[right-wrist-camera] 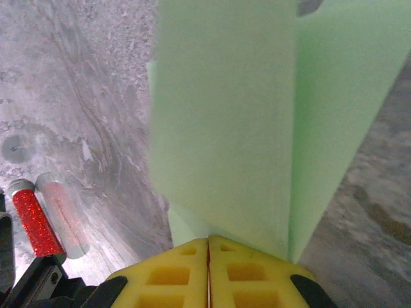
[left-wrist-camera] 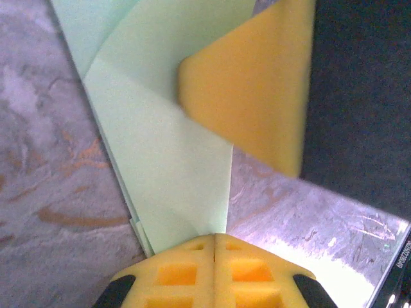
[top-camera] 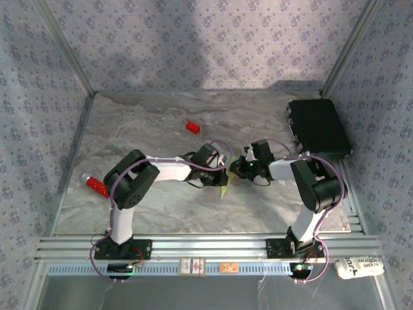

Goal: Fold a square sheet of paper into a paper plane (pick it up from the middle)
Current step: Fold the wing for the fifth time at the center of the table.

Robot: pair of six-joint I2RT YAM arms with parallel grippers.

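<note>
The square sheet of paper point(top-camera: 224, 185), pale green and already creased into overlapping layers, is being held over the middle of the marble table point(top-camera: 161, 206). The left gripper point(left-wrist-camera: 214, 256), at the sheet's 8 o'clock, is pinching it with fingers fully together. The right gripper point(right-wrist-camera: 209, 269), at 1 o'clock, is just loosening its grip on it. Some folds look done, and a narrow, pointed dart is showing, so much of the shaping seems done. A red block point(top-camera: 192, 126) is lying farther off at 11 o'clock.
</note>
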